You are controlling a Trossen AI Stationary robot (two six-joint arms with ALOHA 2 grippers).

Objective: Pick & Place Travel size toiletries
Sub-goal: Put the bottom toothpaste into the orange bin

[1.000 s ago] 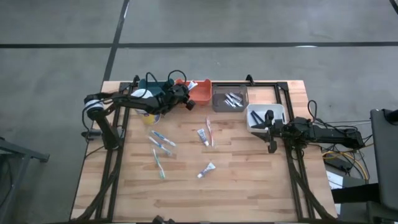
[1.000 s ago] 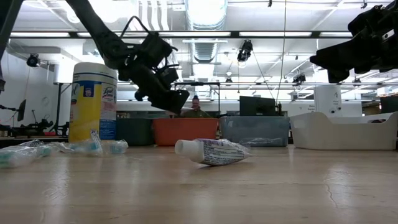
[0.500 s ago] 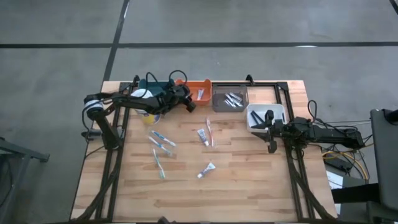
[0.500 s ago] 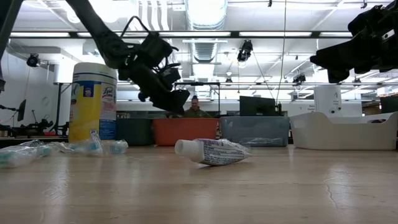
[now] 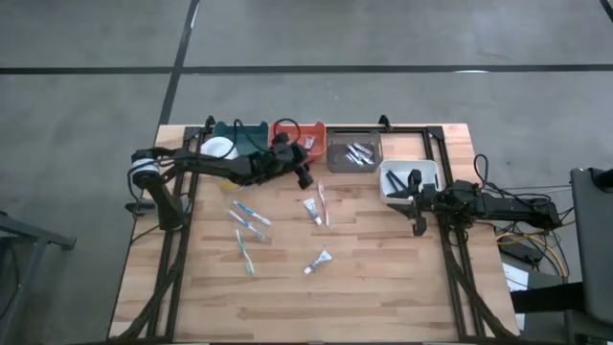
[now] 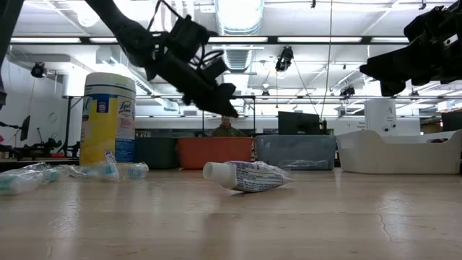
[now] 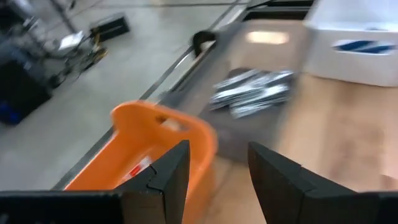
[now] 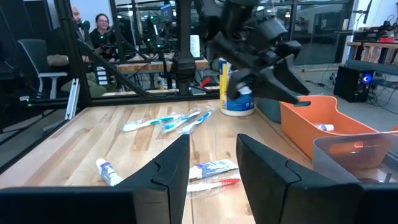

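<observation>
Loose on the table lie several toiletries: teal-blue toothbrushes (image 5: 248, 220), a white tube (image 5: 311, 209) beside a pink toothbrush (image 5: 323, 203), and another tube (image 5: 318, 261), which also shows in the low view (image 6: 245, 175). A white tube (image 5: 308, 142) lies in the orange bin (image 5: 287, 129). My left gripper (image 5: 305, 175) hangs open and empty just on the near side of the orange bin (image 7: 155, 143), above the table (image 6: 222, 95). My right gripper (image 8: 213, 165) stands open with nothing between its fingers, next to the white bin (image 5: 426, 171) at the table's right.
Along the far edge stand a teal bin (image 5: 239, 127), the orange bin, a grey bin (image 5: 337, 161) holding silver packets (image 7: 252, 93), and the white bin. A wipes canister (image 6: 108, 119) stands at the far left. Bare wood lies toward the near edge.
My left gripper has drawn away from over the orange bin, toward the table's right and near edges, and has risen a little. It has also turned. The teal bin, which the arm covered before, shows now. My right arm has kept still.
</observation>
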